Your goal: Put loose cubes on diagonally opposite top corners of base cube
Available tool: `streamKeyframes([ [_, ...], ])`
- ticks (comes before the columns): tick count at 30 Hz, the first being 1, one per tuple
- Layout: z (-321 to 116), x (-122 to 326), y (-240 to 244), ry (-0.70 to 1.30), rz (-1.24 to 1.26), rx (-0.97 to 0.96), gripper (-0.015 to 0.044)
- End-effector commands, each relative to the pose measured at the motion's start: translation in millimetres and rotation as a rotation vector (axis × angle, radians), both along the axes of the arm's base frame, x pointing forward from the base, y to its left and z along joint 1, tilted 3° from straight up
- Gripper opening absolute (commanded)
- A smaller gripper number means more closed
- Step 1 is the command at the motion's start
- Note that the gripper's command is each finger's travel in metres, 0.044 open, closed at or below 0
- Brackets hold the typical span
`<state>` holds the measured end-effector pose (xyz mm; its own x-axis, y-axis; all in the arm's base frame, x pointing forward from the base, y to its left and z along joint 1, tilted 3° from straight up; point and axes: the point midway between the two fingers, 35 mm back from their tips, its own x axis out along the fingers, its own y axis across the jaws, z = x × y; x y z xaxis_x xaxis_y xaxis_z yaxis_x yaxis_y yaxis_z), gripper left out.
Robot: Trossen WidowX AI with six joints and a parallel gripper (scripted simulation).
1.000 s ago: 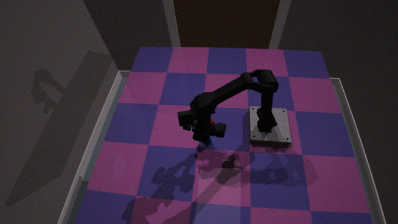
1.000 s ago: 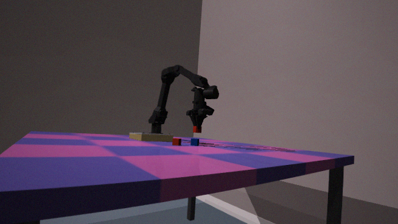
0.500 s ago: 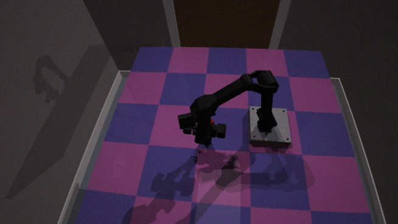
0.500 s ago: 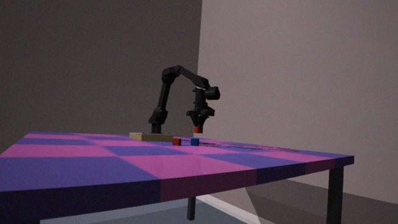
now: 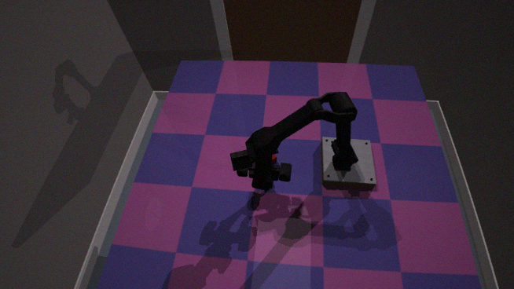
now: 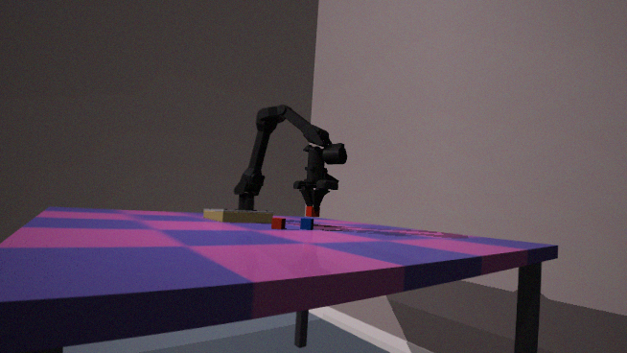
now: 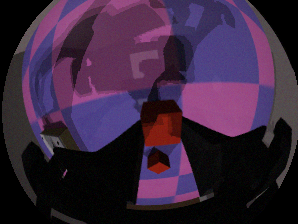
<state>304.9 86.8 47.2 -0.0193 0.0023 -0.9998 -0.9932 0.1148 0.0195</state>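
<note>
Item: red cube, small, matte, sharp-edged; held between the jaws of the gripper, which points straight down. In the exterior view it hangs just above the blue cube, not yet touching.

Item: blue cube, same size, on the surface. It is judged to be the fixed base.

Item: second red cube, loose, just beside the blue one, apart from it.

Item: surface, glossy, chequered pink and purple.

Step in hand: first cube being carried to a top corner of the base. Next move, as judged: a level descent, offset toward one corner, centre kept over the base; then release.
</note>
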Motion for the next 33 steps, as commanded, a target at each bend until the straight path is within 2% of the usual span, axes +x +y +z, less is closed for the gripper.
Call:
streamKeyframes([
  [1, -4.6, -1.5, 0.8, 0.004, 0.005, 0.004, 0.0105],
  [26, -6.0, -1.5, 0.8, 0.004, 0.000, 0.004, 0.0105],
  [30, -6.0, -1.5, 0.8, 0.004, 0.000, 0.004, 0.0205],
  [33, -6.0, -1.5, 0.8, 0.004, 0.000, 0.004, 0.0205],
])
